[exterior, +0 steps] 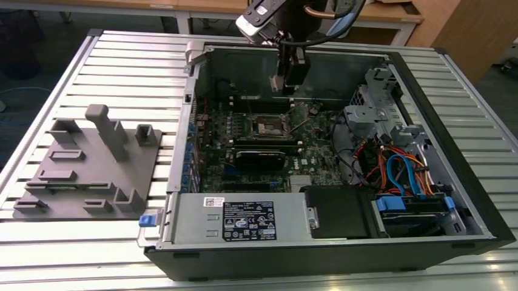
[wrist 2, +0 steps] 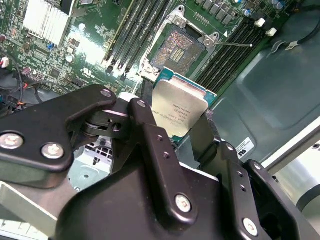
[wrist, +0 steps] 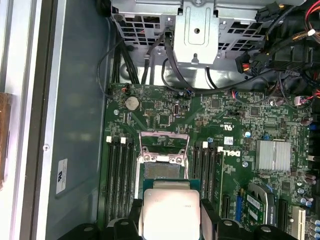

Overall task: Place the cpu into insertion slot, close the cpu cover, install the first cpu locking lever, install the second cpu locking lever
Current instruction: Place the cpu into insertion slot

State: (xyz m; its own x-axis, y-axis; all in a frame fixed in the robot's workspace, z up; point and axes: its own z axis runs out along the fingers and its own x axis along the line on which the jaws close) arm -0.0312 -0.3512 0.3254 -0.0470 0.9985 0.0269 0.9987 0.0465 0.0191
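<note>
The cpu (wrist 2: 181, 102) is clamped by its edges in the claw (wrist 2: 173, 120), held just short of the open slot (wrist 2: 176, 50).

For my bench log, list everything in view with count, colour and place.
computer case: one, black, open, on the table
table: one, silvery slatted, under the case
fixture plate: one, grey, on table, exterior view's left
power-supply box: one, grey, inside case
circuit board: one, green, inside case
insertion slot: one, dark centre, empty, on board
cpu cover: one, silvery, open
cpu: one, grey top, between gripper fingers
gripper: one, black, shut on the cpu
</note>
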